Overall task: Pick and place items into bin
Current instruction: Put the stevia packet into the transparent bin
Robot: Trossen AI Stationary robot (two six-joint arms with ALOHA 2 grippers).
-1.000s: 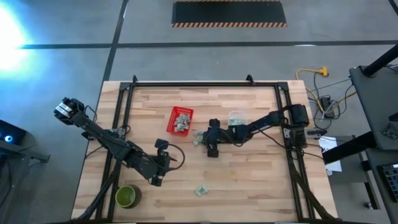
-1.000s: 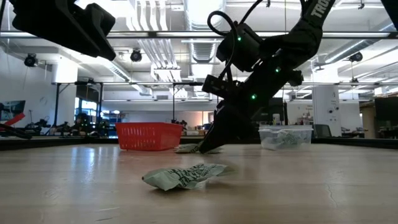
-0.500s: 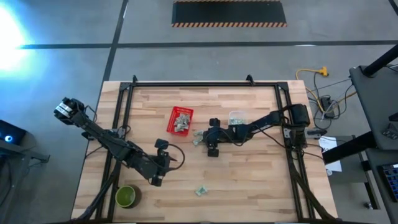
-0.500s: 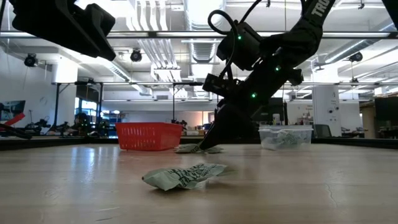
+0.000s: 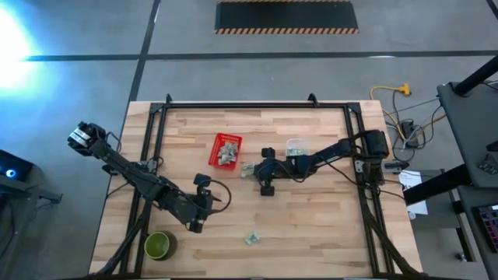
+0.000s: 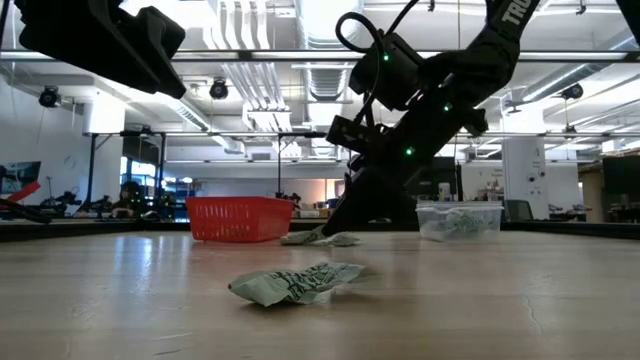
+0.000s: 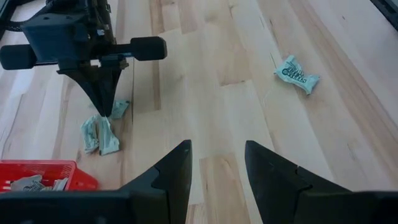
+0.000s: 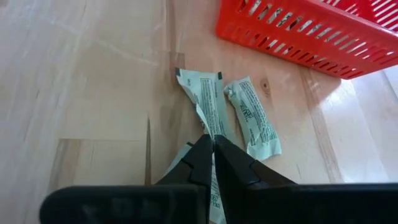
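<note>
Over the last second the right end effector has closed; everything else looks unmoved. From the left: a green bowl (image 5: 158, 246) sits at seven o'clock on the worktop (image 5: 311, 225), and the left end effector (image 7: 216, 163) waits beside it, released, fingers apart. A stray packet (image 5: 251, 239) lies at six o'clock. At centre, the right end effector (image 8: 210, 154) is clenched on a packet (image 8: 207, 99) from the little cluster just beside the basket's three o'clock side. That packet's long axis runs straight ahead of the fingertips, toward the basket wall. The right arm is much nearer
</note>
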